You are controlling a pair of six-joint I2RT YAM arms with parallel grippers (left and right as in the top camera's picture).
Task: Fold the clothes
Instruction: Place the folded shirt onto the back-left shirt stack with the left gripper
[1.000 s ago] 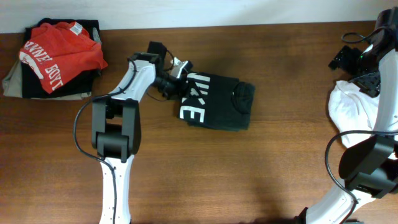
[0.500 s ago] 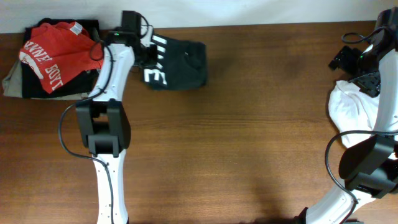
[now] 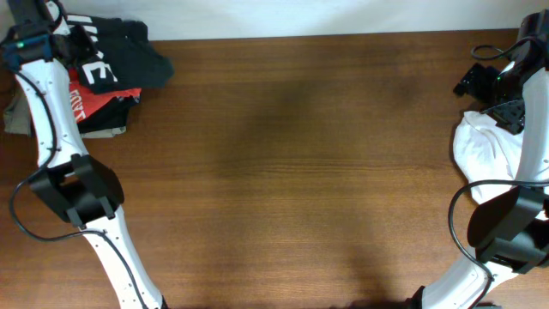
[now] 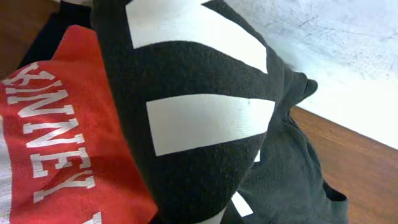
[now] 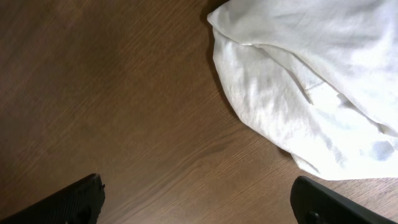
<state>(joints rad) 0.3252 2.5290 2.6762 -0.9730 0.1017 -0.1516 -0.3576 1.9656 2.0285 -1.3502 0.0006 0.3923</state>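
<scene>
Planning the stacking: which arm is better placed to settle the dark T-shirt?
Left: the left gripper is at the dark T-shirt atop the red T-shirt; the right gripper hangs open by white cloth, across the table.

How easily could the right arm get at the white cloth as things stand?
Probably yes. The right gripper hangs open over bare table, with the white cloth right beside it and nothing lying between them; a short move sideways and down should reach its edge.
</scene>
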